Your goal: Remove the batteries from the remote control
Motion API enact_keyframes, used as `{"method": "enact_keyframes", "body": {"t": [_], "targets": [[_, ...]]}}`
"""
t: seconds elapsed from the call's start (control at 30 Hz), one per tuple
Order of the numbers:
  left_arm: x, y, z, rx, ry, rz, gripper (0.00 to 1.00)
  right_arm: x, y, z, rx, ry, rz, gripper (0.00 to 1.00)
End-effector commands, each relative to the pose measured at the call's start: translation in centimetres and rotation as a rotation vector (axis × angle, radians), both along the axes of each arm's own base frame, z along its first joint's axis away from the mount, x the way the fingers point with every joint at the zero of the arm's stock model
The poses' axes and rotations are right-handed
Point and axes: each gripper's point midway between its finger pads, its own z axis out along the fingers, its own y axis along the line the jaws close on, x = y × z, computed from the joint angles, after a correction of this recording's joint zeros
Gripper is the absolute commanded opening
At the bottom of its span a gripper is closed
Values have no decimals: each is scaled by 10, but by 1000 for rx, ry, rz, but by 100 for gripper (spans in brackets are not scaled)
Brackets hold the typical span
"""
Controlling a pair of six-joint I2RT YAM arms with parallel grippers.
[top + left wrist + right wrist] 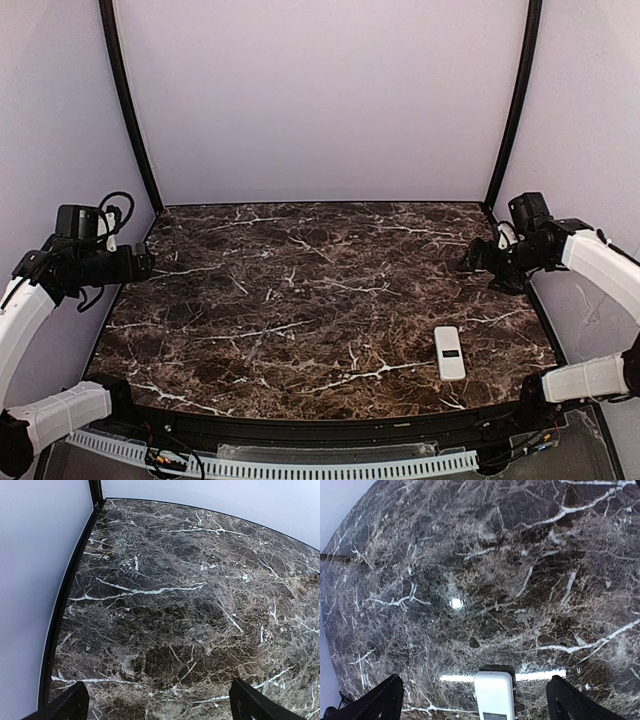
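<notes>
At the left edge of the dark marbled worktop [300, 300], the left pincer [143, 265] hangs spread wide. Its wrist camera shows only the two black fingers [67, 706] in the bottom corners with bare marble between them, and it holds nothing. The remote control [449, 352] lies flat on the front right part of the worktop, its long side running roughly front to back, well apart from the left pincer. It is near the right pincer [472, 260], which hovers over the right edge farther back. That pincer is also wide open and empty. In its wrist view the fingers [382, 702] frame the white end of the remote, which lies on the marble below and touches neither finger. Only the top view shows the whole remote, with a small dark window on its face. The right wrist view shows just one end, cut by the frame, with a grey strip whose marking is too small to read.
</notes>
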Motion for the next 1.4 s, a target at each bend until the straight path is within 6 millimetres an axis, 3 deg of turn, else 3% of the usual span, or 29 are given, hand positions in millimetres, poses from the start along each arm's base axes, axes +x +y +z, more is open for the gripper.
{"method": "enact_keyframes", "body": {"t": [0.0, 0.47, 0.67, 1.03, 1.37], "targets": [[-1, -3, -5, -6, 9, -21, 98, -27, 5, -30, -54, 140, 2, 98], [-1, 0, -7, 4, 14, -4, 98, -86, 43, -71, -158, 336, 120, 99], [-2, 2, -8, 8, 15, 5, 98, -114, 49, -93, -220, 408, 160, 99], [-2, 3, -11, 12, 25, 11, 99, -141, 59, -118, -349, 465, 242, 99], [0, 4, -14, 17, 42, 15, 99, -150, 56, -125, -388, 351, 216, 98]]}}
